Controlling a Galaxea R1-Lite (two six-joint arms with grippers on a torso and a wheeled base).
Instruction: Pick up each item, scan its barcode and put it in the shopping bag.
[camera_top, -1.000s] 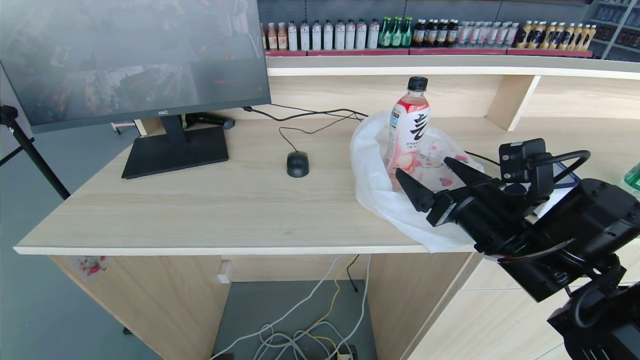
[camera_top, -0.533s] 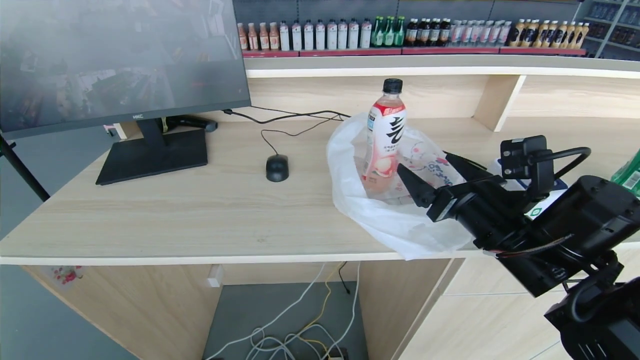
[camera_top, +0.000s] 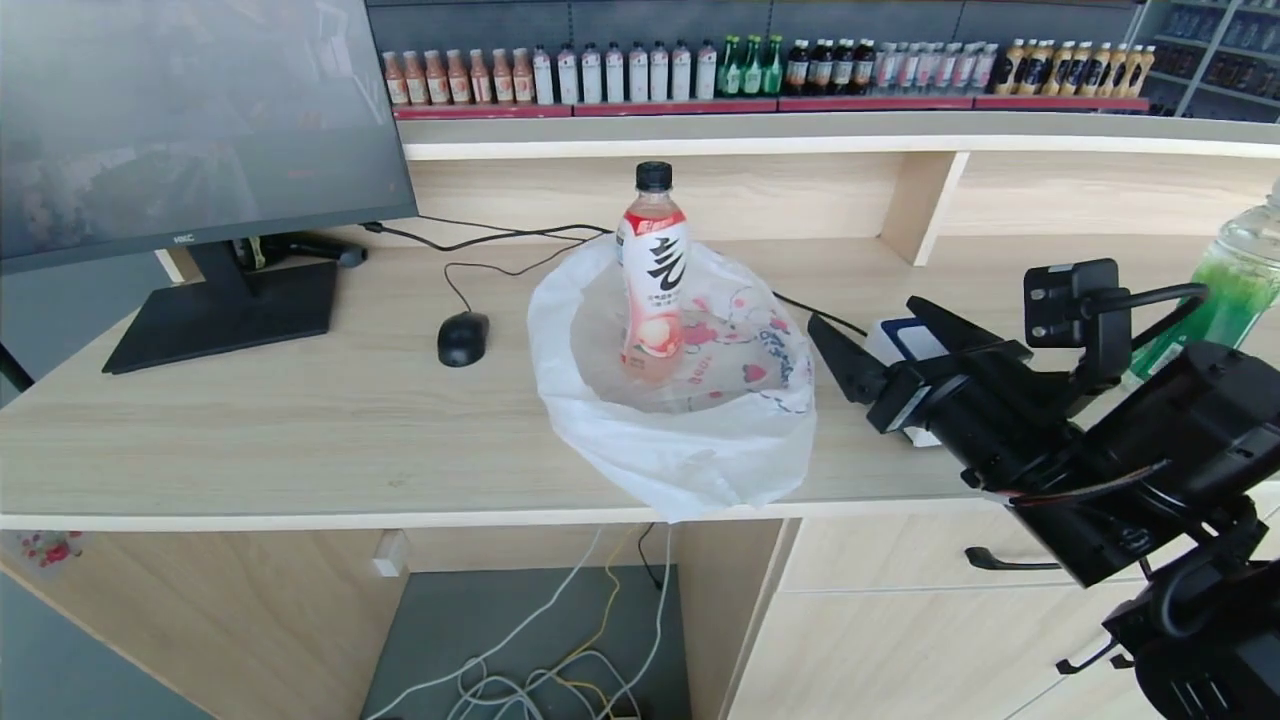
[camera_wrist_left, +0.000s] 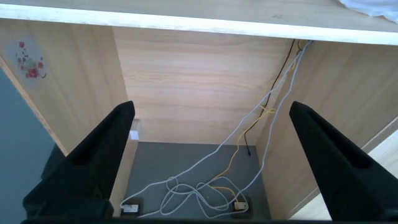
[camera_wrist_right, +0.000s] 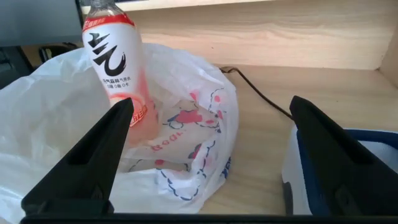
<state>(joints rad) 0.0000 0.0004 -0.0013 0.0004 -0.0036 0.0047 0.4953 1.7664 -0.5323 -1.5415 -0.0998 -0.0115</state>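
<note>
A pink-labelled drink bottle (camera_top: 651, 280) stands upright inside the white plastic shopping bag (camera_top: 690, 440) on the wooden counter. It shows in the right wrist view too, bottle (camera_wrist_right: 115, 68) in bag (camera_wrist_right: 193, 149). My right gripper (camera_top: 865, 315) hovers open and empty just right of the bag. Behind its fingers lies a blue-and-white box (camera_top: 900, 338), also at the right wrist view's edge (camera_wrist_right: 348, 168). A green bottle (camera_top: 1225, 285) stands at the far right. My left gripper (camera_wrist_left: 211, 112) is open and empty below the counter's front edge.
A monitor (camera_top: 190, 120) on its stand, a black handheld scanner (camera_top: 300, 247) behind it and a mouse (camera_top: 462, 338) with cables occupy the counter's left. Drink bottles line the back shelf (camera_top: 760, 102). Loose cables (camera_wrist_left: 205, 186) lie on the floor under the counter.
My whole body has moved right, so the scene slid left and the green bottle came into view. My right gripper, earlier over the bag's right edge, now sits beside the bag at the box.
</note>
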